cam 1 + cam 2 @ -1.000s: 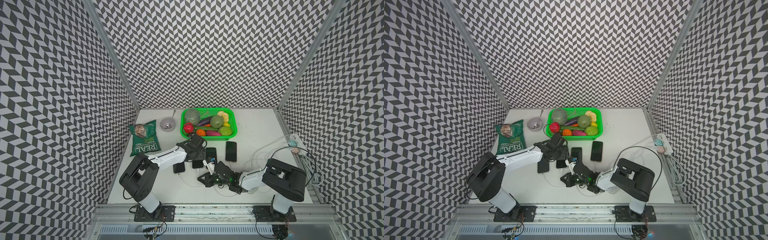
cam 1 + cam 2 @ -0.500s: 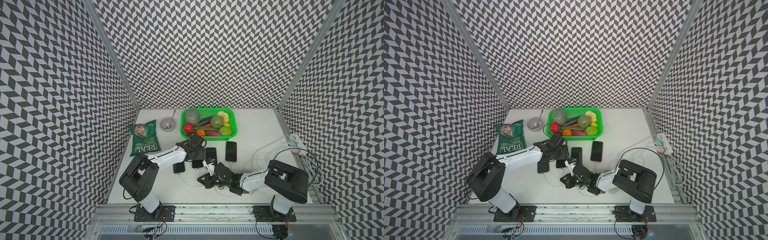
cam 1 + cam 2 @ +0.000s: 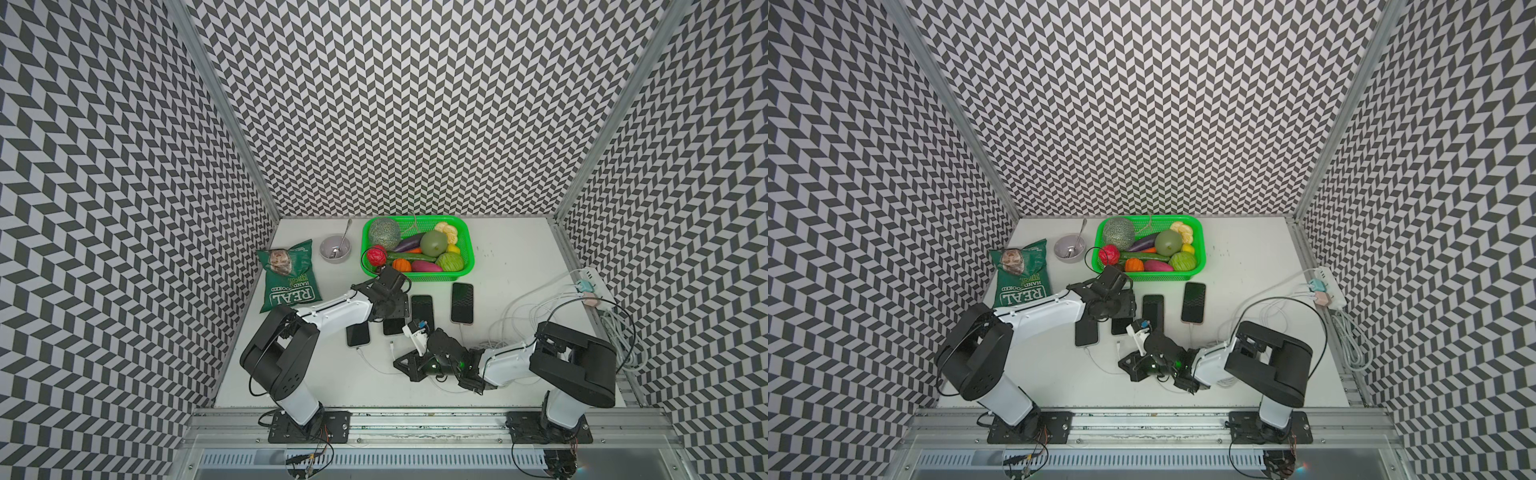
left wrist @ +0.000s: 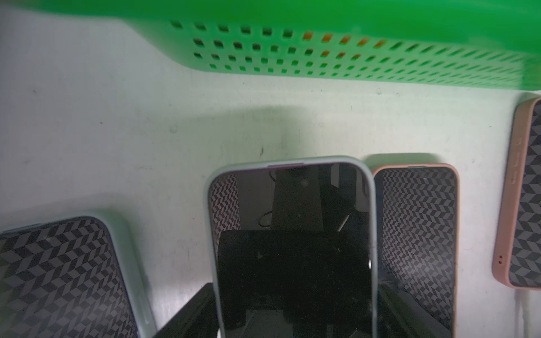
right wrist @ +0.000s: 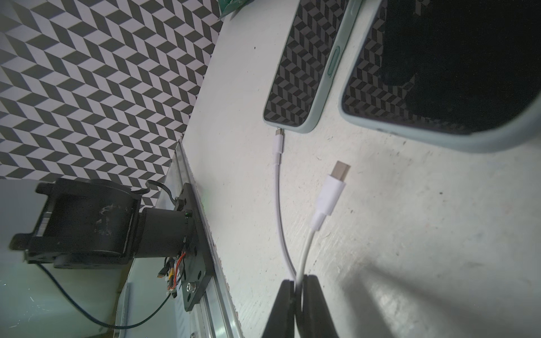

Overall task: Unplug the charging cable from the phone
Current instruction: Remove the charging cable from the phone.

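Observation:
Several phones lie in a row in front of the basket. My left gripper (image 3: 392, 309) (image 4: 295, 310) sits low over the pale-green-cased phone (image 4: 289, 210) (image 3: 394, 328), shut on it with a finger along each long edge. The white charging cable's plug (image 5: 336, 175) (image 3: 391, 344) lies free on the table, a short gap from that phone's lower edge (image 5: 433, 128). My right gripper (image 5: 297, 285) (image 3: 397, 362) lies on the table, shut on this cable a little behind the plug. A second white cable (image 5: 279, 204) runs past the same fingers and stays plugged into the leftmost phone (image 5: 301, 67).
A green basket (image 3: 467, 266) of toy produce stands just behind the phones. A bowl with a spoon (image 3: 335, 248) and a chip bag (image 3: 289, 276) lie at the back left. A pink-cased phone (image 3: 462, 302) keeps its cable. A power strip (image 3: 590, 286) and cable loops lie along the right edge.
The right arm's elbow has sunk slightly toward the front. The grippers and phones stay where they were.

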You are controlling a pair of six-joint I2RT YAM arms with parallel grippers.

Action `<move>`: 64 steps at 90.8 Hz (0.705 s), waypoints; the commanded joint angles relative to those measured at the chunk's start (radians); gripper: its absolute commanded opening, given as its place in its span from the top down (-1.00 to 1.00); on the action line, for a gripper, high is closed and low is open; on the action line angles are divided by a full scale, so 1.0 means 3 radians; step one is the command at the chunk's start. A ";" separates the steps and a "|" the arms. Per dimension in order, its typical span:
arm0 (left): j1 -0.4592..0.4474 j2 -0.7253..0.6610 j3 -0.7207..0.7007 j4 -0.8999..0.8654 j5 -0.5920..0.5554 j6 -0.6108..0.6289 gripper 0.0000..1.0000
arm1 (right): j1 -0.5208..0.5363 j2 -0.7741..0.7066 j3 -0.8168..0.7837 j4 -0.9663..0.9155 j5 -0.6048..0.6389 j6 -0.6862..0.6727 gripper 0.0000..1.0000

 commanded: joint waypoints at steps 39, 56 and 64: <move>0.0009 0.0023 0.0068 0.0158 -0.0015 0.0025 1.00 | 0.0104 -0.0069 0.0142 -0.0191 0.0090 -0.0166 0.17; 0.0009 0.0057 0.0054 0.0158 -0.0051 0.0032 1.00 | 0.0127 -0.0279 0.0111 -0.0350 0.0216 -0.0241 -0.02; 0.0010 0.0064 0.0050 0.0158 -0.0075 0.0037 1.00 | 0.0134 -0.0405 0.0093 -0.0434 0.0280 -0.0290 -0.09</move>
